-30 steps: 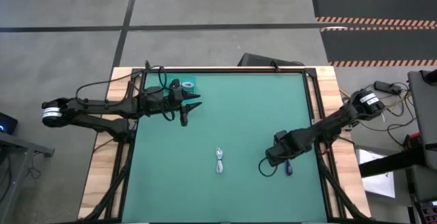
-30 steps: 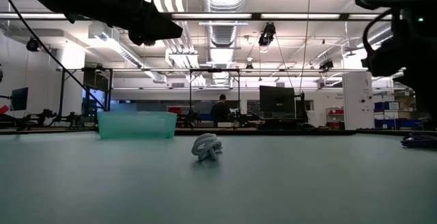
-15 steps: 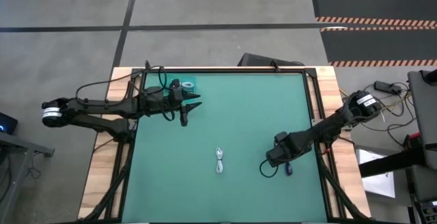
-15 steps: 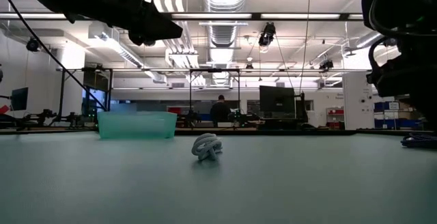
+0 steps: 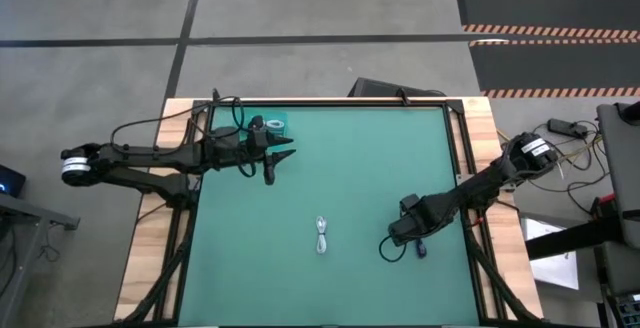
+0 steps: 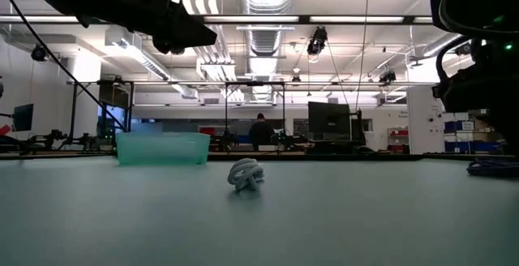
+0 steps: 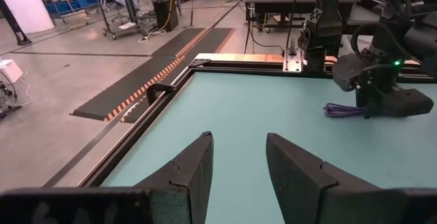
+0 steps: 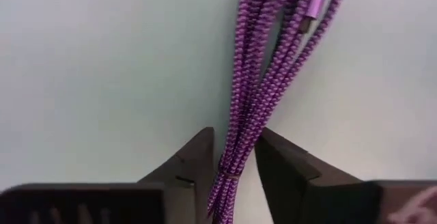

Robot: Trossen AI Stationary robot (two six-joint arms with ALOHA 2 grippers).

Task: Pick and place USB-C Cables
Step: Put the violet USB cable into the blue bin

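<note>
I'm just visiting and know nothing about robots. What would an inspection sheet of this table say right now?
Surface: green table with wooden edges.
Job's things: white cable bundle lies mid-table; purple braided cable lies between the right gripper's fingers; teal bin at the far left corner.
Clutter: nothing seen.
Grippers: left gripper open, raised beside the bin; right gripper low over the purple cable, closing on it.
Cables: black arm wires trail off the left arm.
Surroundings: workshop; a person far behind.
</note>
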